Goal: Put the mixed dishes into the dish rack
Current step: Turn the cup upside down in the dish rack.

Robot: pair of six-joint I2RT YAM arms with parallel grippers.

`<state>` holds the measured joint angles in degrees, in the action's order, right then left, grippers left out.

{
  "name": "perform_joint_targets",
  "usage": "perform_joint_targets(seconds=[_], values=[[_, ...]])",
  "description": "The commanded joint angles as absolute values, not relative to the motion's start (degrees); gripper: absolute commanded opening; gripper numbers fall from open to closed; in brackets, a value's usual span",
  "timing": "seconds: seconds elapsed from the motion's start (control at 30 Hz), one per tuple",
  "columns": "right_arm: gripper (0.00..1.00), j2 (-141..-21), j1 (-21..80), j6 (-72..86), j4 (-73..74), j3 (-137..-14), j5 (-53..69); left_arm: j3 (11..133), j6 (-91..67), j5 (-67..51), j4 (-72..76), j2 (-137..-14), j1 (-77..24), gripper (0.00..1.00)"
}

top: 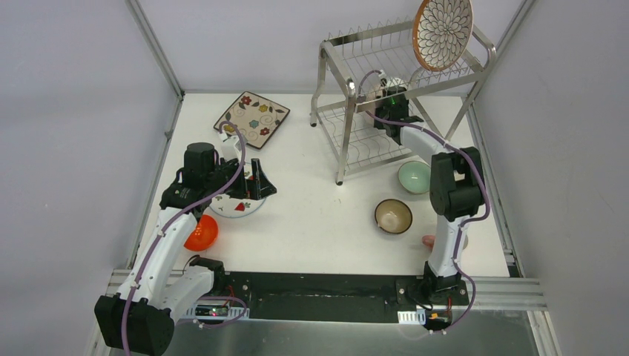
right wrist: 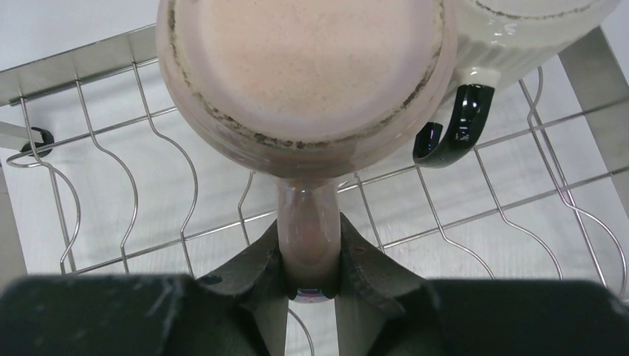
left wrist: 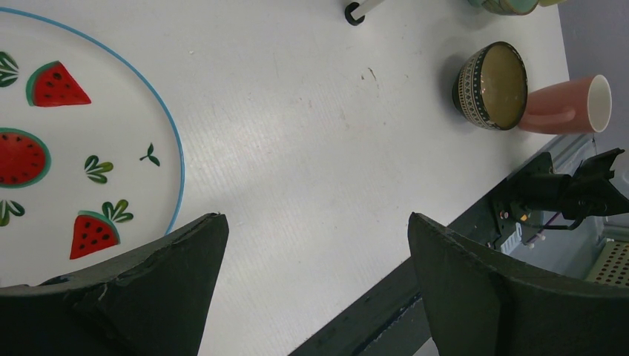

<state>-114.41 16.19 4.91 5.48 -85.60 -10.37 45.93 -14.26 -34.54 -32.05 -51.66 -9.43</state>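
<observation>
1. The pink cup [right wrist: 304, 74] is at the rack's [right wrist: 111, 55] lower wire shelf, round end facing my wrist, long axis pointing away, handle at 6 o'clock.
2. My right pincer [right wrist: 311, 278] pinches that handle, likely to keep my fingers off the wires.
3. A pale cup [right wrist: 519, 37] sits just beside, at 2 o'clock.
4. My left pincer [left wrist: 315, 222] hangs wide and empty over the counter [left wrist: 334, 111].

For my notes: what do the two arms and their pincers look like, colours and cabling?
The left arm and right arm have white links with black joint housings; a purple cable runs along each. The left pincer and right pincer have dark, matte, wedge-shaped fingers.
</observation>
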Motion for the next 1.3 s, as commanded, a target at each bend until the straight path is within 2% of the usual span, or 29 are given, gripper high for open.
perform_joint_targets(seconds=[0.0,0.4,0.8,1.1,1.27], values=[[0.24,-116.31,14.41,3.03,1.76,-87.55,-8.09,46.49,-13.33,-33.78,-31.88,-51.68,-10.02,0.96],[0.22,-116.70,14.32,1.96,0.23,-87.55,-0.53,46.65,-13.13,-33.13,-32.03,-52.25,-10.02,0.96],[0.20,-118.24,13.83,0.33,2.47,-89.71,-14.78,46.66,-13.02,-32.72,-32.07,-52.40,-10.02,0.96],[0.20,-118.35,12.62,2.81,3.24,-89.16,-13.91,46.69,-13.01,-32.56,-32.08,-52.48,-9.97,0.96],[0.32,-117.76,12.61,3.16,2.53,-88.03,-5.42,46.70,-13.01,-32.43,-32.06,-52.52,-9.98,0.96]])
